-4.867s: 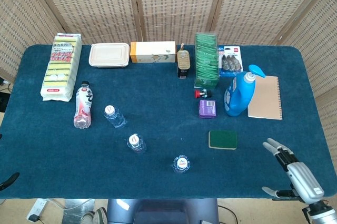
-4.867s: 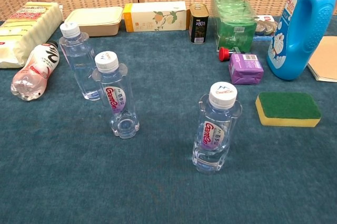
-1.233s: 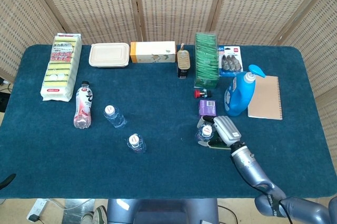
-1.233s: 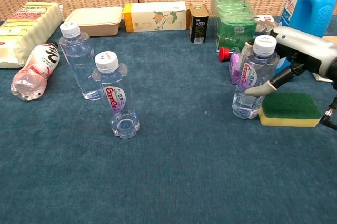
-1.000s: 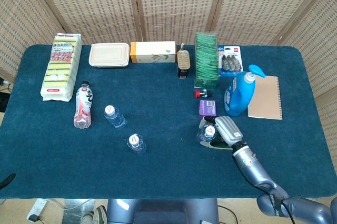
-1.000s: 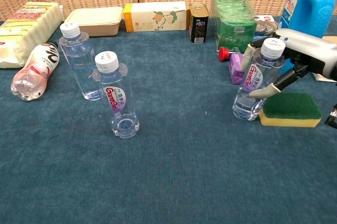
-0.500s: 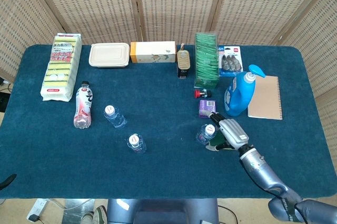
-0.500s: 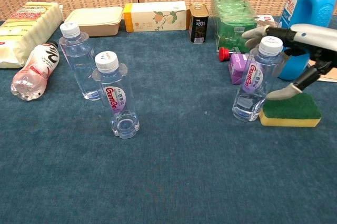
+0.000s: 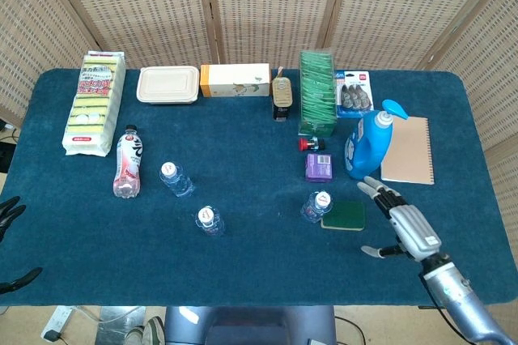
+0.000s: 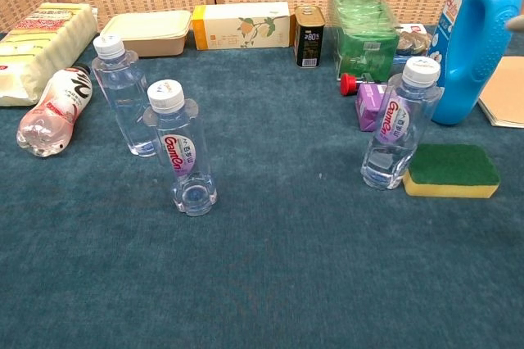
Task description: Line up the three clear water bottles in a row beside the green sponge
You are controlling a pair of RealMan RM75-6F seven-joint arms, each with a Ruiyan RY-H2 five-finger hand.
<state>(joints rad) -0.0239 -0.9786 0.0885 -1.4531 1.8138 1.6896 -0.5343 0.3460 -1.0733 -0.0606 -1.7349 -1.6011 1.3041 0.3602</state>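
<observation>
I see a staged test room, not a home: woven screens [image 9: 267,5] stand behind my table [image 9: 243,240] with blue cloth, and mixed shop goods like detergent [image 9: 368,144] are laid out.

Right hand open at the near right; left hand only partly seen at the left frame edge.

In the head view, the right hand [image 9: 403,228] is seen with its fingers spread apart and extended, the thumb [image 9: 374,251] set out to the side, and nothing held. The silver back of the hand is turned upward, and the right forearm [image 9: 457,300] is run from the wrist down to the lower right corner. Of the left hand [image 9: 8,214], only dark fingertips are seen at the left edge of the head view; its pose cannot be determined. Neither hand can be made out clearly in the chest view.
</observation>
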